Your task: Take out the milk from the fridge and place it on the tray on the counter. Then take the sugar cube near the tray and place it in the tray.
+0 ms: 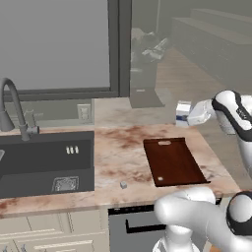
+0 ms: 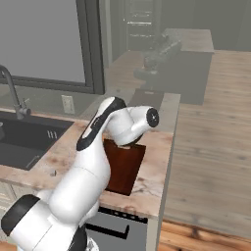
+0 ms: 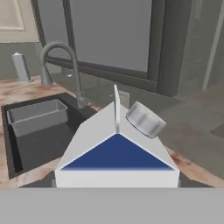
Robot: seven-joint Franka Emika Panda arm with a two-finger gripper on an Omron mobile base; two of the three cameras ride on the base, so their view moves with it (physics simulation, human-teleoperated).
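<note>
A kitchen: black sink (image 1: 47,165) with faucet (image 1: 15,108); marbled counter (image 1: 118,147) over cream cabinets (image 1: 49,226).

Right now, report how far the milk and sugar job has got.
Done: the milk is out of the fridge, carried at the gripper beyond the far right corner of the tray; the hand view shows its gabled top close up.
In hand: bringing it over the tray, which lies bare.
Left: setting it down, then moving the sugar cube from the counter into the tray.

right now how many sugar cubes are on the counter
1. The sugar cube lies on the counter near its front edge, left of the tray and apart from it. The arm covers part of the counter, so another could be hidden.
</note>
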